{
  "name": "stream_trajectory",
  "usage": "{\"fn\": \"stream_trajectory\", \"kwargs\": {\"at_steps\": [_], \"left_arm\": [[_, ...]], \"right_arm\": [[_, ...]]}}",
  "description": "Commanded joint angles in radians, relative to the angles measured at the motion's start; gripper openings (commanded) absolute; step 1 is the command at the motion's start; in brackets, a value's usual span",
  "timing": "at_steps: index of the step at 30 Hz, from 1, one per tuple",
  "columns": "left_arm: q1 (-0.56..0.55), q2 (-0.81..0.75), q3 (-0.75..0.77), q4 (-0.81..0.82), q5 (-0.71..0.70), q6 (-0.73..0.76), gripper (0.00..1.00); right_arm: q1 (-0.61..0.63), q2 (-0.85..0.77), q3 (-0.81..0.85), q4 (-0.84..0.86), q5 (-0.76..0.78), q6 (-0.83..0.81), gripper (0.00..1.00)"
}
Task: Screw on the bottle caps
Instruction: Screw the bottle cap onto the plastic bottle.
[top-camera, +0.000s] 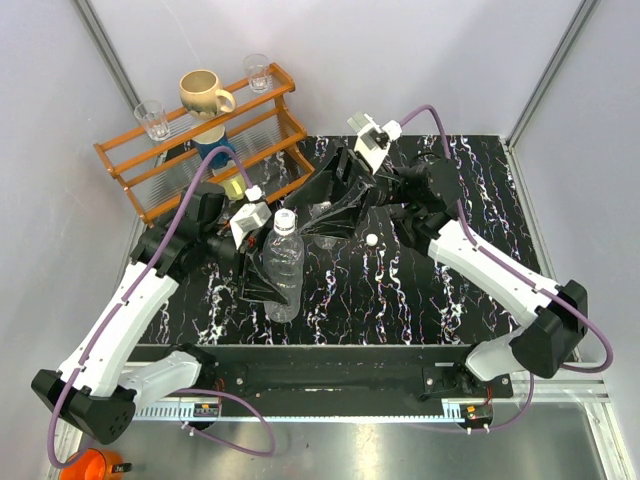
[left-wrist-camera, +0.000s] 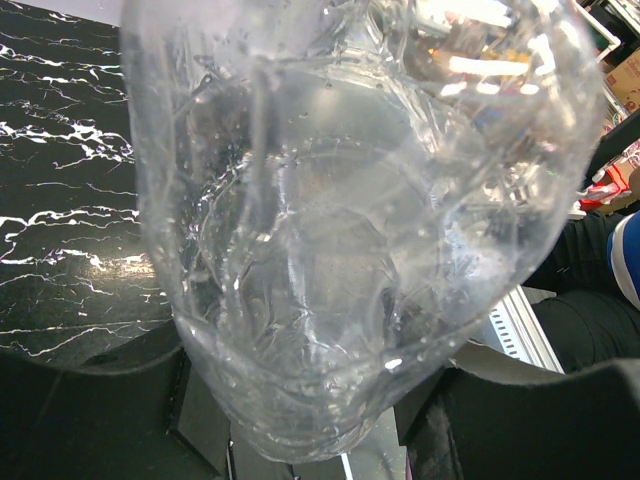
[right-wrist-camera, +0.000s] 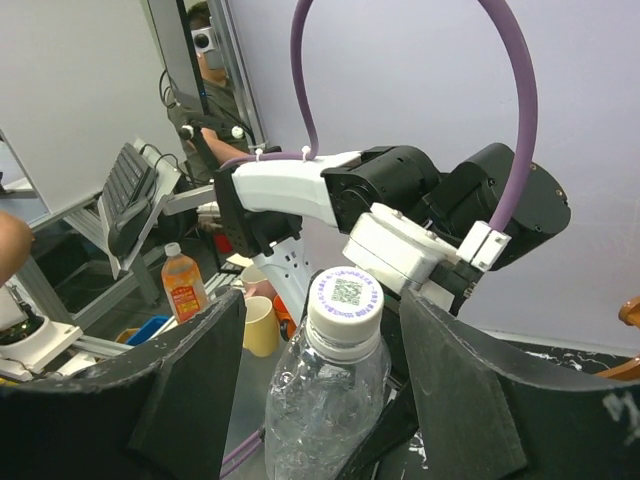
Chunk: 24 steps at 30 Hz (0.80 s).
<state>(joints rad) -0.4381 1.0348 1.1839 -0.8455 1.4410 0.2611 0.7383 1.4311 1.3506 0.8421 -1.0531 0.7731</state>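
Observation:
My left gripper (top-camera: 262, 270) is shut on the ribbed body of a clear bottle (top-camera: 283, 270), holding it tilted above the mat. In the left wrist view the bottle (left-wrist-camera: 340, 230) fills the frame, with that gripper (left-wrist-camera: 310, 400) closed around its lower part. A white cap (top-camera: 285, 220) sits on the neck. My right gripper (top-camera: 318, 228) is level with that cap. In the right wrist view the cap (right-wrist-camera: 345, 298) and the bottle (right-wrist-camera: 325, 410) stand between the black fingers (right-wrist-camera: 190, 380), and that gripper (right-wrist-camera: 325, 310) is open, with gaps on both sides. A second white cap (top-camera: 371, 239) lies loose on the mat.
A wooden rack (top-camera: 200, 150) at the back left carries two drinking glasses (top-camera: 153, 118) (top-camera: 258, 70) and a beige mug (top-camera: 203, 93). The black marbled mat (top-camera: 400, 300) covers the table. Grey walls close in the left, back and right sides.

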Motion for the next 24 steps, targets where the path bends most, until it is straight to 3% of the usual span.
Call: {"fn": "stream_trajectory", "kwargs": {"at_steps": [1,24], "left_arm": [[0.001,-0.019,0.011,0.023,0.124,0.018,0.0],[0.001,-0.012,0.011,0.017,0.013,0.038,0.0]], "right_arm": [[-0.005,0.023,0.045,0.094,-0.031,0.069,0.7],[0.004,0.057,0.064,0.084,-0.042,0.08,0.54]]}}
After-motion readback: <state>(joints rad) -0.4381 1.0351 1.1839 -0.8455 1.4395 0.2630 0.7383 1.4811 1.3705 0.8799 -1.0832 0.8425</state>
